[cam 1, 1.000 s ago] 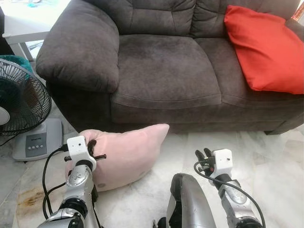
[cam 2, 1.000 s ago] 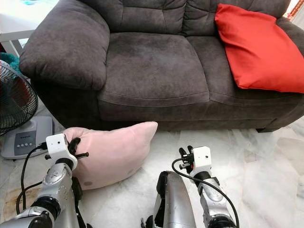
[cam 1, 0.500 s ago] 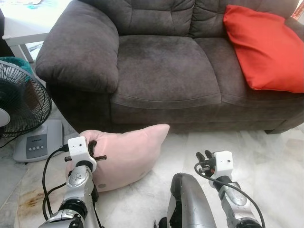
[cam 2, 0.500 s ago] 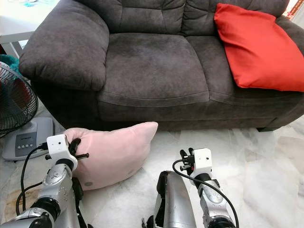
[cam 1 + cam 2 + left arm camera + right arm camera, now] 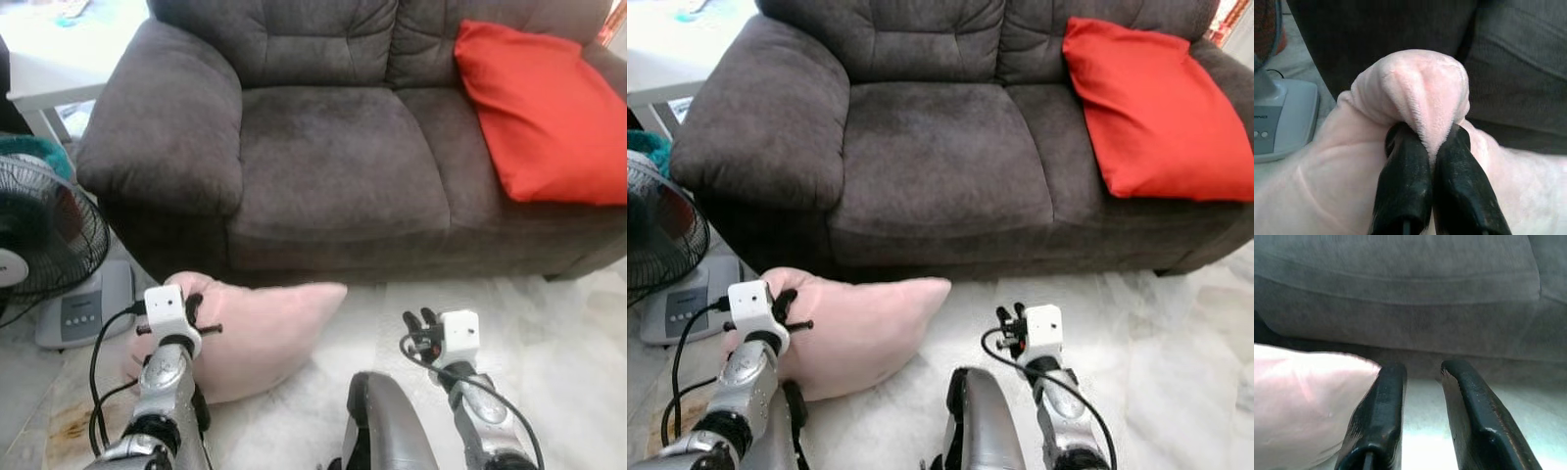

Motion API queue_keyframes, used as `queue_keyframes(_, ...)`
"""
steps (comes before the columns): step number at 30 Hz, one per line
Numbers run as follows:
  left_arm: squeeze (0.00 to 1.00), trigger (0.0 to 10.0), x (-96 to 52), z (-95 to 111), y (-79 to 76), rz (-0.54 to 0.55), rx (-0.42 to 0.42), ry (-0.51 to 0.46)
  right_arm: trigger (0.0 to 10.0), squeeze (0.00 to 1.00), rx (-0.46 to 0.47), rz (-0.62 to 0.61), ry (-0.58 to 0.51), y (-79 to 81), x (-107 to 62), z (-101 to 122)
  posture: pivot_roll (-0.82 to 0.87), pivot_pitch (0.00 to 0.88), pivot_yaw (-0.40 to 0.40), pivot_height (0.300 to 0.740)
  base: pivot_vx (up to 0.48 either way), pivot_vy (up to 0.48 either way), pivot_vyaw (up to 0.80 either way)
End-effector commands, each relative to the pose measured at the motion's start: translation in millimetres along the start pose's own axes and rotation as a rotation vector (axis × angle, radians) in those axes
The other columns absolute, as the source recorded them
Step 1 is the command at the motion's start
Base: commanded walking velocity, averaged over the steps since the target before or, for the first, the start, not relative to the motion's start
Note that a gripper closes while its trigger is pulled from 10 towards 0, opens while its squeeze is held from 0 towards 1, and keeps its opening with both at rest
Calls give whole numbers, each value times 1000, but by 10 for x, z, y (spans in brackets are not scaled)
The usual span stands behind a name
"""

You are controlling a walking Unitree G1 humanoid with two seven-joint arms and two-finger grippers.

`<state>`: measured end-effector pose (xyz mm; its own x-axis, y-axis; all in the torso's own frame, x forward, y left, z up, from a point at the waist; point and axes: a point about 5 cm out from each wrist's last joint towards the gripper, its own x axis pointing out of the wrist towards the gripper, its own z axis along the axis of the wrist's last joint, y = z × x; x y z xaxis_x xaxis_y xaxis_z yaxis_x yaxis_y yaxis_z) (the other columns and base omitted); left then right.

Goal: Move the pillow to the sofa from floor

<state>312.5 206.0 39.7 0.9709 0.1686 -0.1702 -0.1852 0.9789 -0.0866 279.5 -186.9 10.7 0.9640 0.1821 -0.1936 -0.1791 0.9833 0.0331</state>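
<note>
A pink pillow (image 5: 269,328) lies on the pale floor just in front of the dark grey sofa (image 5: 333,147). My left gripper (image 5: 189,308) is shut on a bunched corner of the pink pillow (image 5: 1420,93) at its left end; the wrist view shows the plush fabric pinched between the black fingers (image 5: 1405,171). My right gripper (image 5: 419,325) hovers over the floor to the right of the pillow, its fingers (image 5: 1386,406) a little apart with nothing between them. The pillow's pointed right corner (image 5: 1312,391) sits beside that gripper.
A red cushion (image 5: 534,108) leans on the sofa's right seat. A black floor fan (image 5: 44,235) with a grey base (image 5: 83,308) stands at the left, beside the sofa arm (image 5: 162,117). A black cable (image 5: 98,362) loops by my left arm.
The camera has shifted, so the sofa sits a little differently in view. The pillow's gripped corner looks slightly higher. Both grippers keep their states.
</note>
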Motion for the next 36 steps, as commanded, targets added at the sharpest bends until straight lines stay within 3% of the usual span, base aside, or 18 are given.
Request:
queue_keyframes(1, 0, 10000, 35, 139, -2, -15, 25, -72, 10000, 0, 7, -3, -11, 0, 8, 18, 98, 93, -111, 594, 0, 0, 0)
queue_keyframes(9, 0, 10000, 40, 165, 3, -23, 30, -84, 10000, 0, 14, 3, -11, 31, 7, 6, 100, 95, -108, 599, 0, 0, 0)
queue_keyframes(16, 0, 10000, 20, 208, -91, -67, 37, -131, 10000, 0, 18, -9, -12, 7, 1, 5, 103, 97, -105, 599, 0, 0, 0)
queue_keyframes(22, 0, 10000, -6, 237, -173, -104, 54, -166, 10000, 0, 21, -16, -6, -8, 19, 17, 104, 94, -106, 599, -281, 0, 0)
queue_keyframes(36, 0, 10000, -13, 256, -172, -102, 49, -171, 10000, 0, 29, -14, 2, -5, -6, -18, 105, 94, -105, 599, -293, 0, 0)
